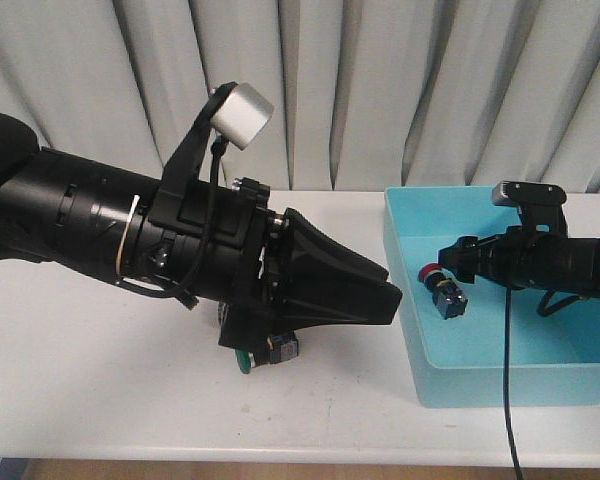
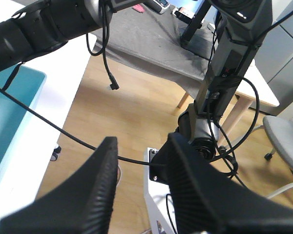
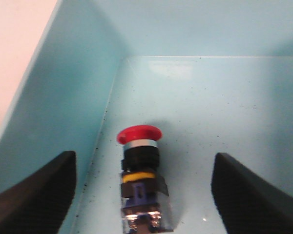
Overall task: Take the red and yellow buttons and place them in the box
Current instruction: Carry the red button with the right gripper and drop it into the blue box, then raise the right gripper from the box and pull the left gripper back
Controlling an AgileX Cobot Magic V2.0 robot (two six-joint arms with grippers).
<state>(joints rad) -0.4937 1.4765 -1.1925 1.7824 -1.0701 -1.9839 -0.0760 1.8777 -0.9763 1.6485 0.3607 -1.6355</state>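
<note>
The right claw [image 3: 141,195] is released, its fingers wide apart on both sides of the red button [image 3: 139,134], which lies on the floor of the box [image 1: 435,385] near the 9 o'clock wall. I judge it should withdraw straight up, not touching the cap. The left claw [image 1: 375,290] hovers over the bench [image 1: 90,370], fingers apart and empty. It mostly hides a green-capped switch [image 1: 265,352]; no yellow button is visible.

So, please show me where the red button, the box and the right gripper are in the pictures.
red button [image 3: 139,134]: right wrist view, on its red cap.
box [image 1: 500,384]: front view, on its near wall.
right gripper [image 1: 448,256]: front view, between its fingertips.
</note>
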